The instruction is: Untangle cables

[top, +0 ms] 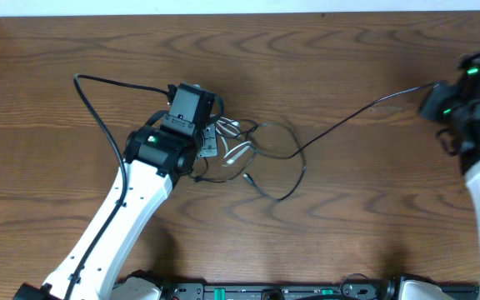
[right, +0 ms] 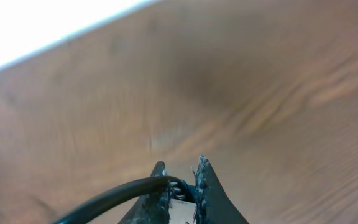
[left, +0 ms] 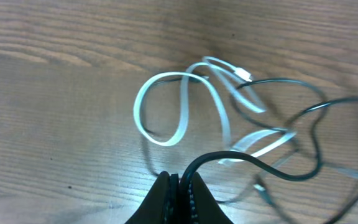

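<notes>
A tangle of thin cables lies mid-table: a white cable [top: 233,148] looped among black cables [top: 283,154]. My left gripper [top: 209,140] is at the tangle's left edge, shut on a black cable [left: 241,160]; the white cable's flat loops [left: 166,112] lie just ahead of the fingertips [left: 180,182]. One black cable [top: 365,110] runs taut from the tangle up to my right gripper [top: 437,93] at the far right. In the right wrist view the fingers [right: 182,171] are shut on that cable's end plug, the black cord [right: 110,198] leaving to the left.
The wooden table [top: 323,50] has a pale edge at the top. The left arm's thicker black cord [top: 98,117] arcs over the table to the left of the arm. A black rail [top: 290,292] runs along the front edge.
</notes>
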